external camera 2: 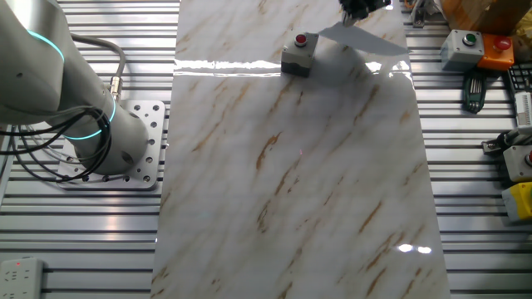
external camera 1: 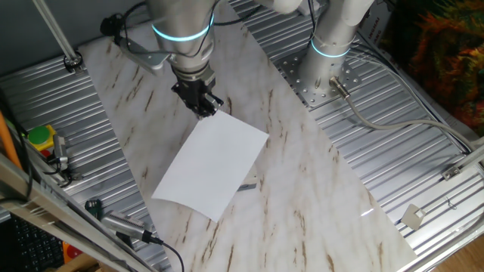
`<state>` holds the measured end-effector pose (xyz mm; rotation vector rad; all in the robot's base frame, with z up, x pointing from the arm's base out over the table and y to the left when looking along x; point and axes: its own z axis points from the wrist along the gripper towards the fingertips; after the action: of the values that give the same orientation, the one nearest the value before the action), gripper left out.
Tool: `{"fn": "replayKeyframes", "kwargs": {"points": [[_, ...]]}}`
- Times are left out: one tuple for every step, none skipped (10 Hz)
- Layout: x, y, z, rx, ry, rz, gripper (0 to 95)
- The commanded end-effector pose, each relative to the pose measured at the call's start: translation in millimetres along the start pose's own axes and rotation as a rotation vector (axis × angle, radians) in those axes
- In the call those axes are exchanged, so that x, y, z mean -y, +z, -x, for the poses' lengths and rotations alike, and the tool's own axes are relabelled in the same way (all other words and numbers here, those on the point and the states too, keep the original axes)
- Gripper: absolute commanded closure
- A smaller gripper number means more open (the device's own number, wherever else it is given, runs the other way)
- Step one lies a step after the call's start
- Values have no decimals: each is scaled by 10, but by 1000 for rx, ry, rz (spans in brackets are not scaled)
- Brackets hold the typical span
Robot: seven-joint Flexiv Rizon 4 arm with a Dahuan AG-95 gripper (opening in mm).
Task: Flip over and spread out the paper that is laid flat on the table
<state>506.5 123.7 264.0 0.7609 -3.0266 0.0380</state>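
The white paper (external camera 1: 212,162) hangs tilted above the marble-look table (external camera 1: 302,189), held by its far corner. My gripper (external camera 1: 206,106) is shut on that corner, with its dark fingers (external camera 1: 198,97) pinching the sheet's edge. In the other fixed view the paper (external camera 2: 362,37) shows as a thin slanted sheet near the table's (external camera 2: 291,183) far end. There the gripper (external camera 2: 362,7) is cut off by the top edge of the picture.
A small grey box with a red button (external camera 2: 299,54) stands on the table beside the paper; in one fixed view the sheet mostly hides it. The arm's base (external camera 2: 116,141) sits on ribbed metal panels. Button boxes (external camera 2: 461,46) and tools (external camera 1: 121,223) lie off the table's edges.
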Motion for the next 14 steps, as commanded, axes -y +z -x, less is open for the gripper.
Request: {"fn": "replayKeyframes", "kwargs": {"points": [[23,88,15,-2,-14,-7,950],[37,139,26,-1,-21,-8,950],[46,180,34,-4,-26,-10,950],[54,215,41,-5,-32,-13,950],[61,251,48,-5,-35,-14,950],[68,286,55,-5,-40,-14,950],[75,324,62,-3,-44,-14,950],[79,350,66,-6,-43,-14,950],[82,367,69,-3,-45,-13,950],[84,388,73,-1,-46,-11,950],[86,402,75,-2,-47,-10,950],[89,430,74,-1,-46,-7,950],[90,445,69,1,-44,-6,950],[92,507,38,8,-42,0,950]]}}
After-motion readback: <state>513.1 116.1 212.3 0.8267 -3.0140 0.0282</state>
